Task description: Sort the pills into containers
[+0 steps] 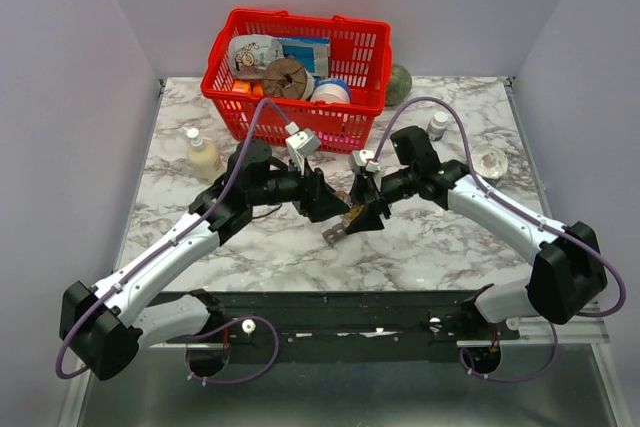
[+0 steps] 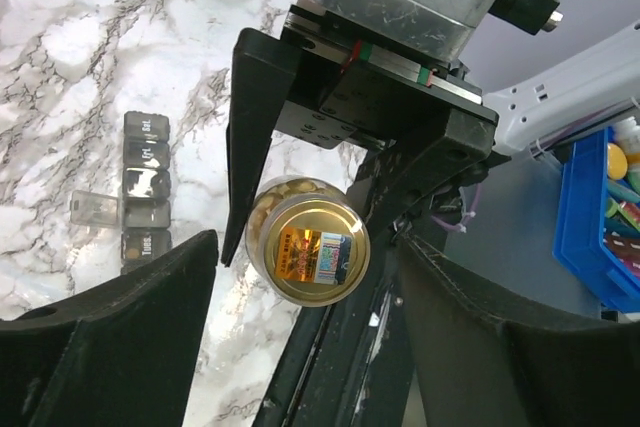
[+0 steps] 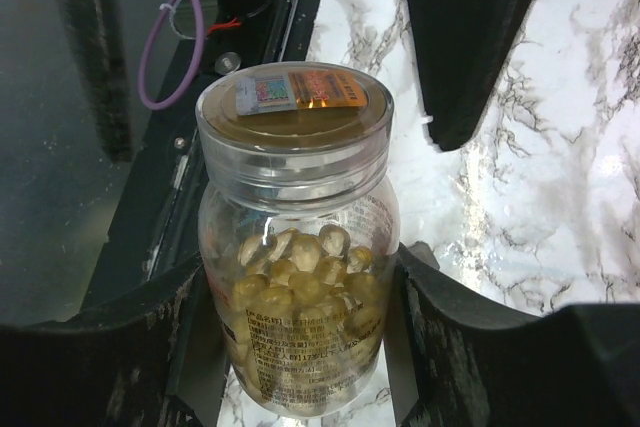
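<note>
A clear pill bottle [image 3: 298,317] of yellowish pills with a gold lid [image 3: 296,112] lies tilted above the marble table, lid on. My right gripper [image 3: 300,282] is shut on the bottle's body; both show in the top view [image 1: 362,215]. My left gripper [image 2: 305,282] is open. Its fingers [image 2: 110,347] stand wide on either side of the gold lid [image 2: 308,252], not touching it. The dark grey pill container strip [image 2: 146,187] lies on the table to the left of the bottle, one clear flap [image 2: 96,209] open. It shows below the grippers in the top view [image 1: 334,232].
A red mesh basket [image 1: 262,117] full of items stands at the back. A lotion bottle [image 1: 201,155] stands at the left. A small white bottle [image 1: 437,125] and a white cap [image 1: 489,162] sit at the right. A green ball [image 1: 401,82] lies beside the basket.
</note>
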